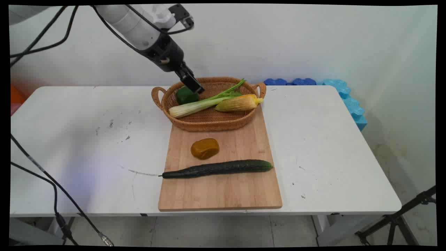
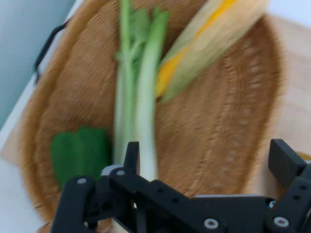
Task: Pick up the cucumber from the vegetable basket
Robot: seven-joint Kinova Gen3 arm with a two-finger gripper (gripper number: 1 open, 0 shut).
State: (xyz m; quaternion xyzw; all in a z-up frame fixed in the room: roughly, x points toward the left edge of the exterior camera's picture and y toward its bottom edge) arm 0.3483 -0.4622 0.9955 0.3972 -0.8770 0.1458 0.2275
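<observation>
White table [image 1: 331, 146]; claw [image 1: 192, 83] spread above basket [image 1: 209, 122] (pepper [image 1: 186, 95] nearest).

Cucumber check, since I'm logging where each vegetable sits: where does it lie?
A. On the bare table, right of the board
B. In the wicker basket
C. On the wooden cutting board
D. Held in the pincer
C: the cucumber lies across the wooden cutting board, in front of the wicker basket.

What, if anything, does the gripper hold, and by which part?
Nothing. The gripper hangs open and empty above the basket, its fingers spread near the green pepper and leek.
</observation>
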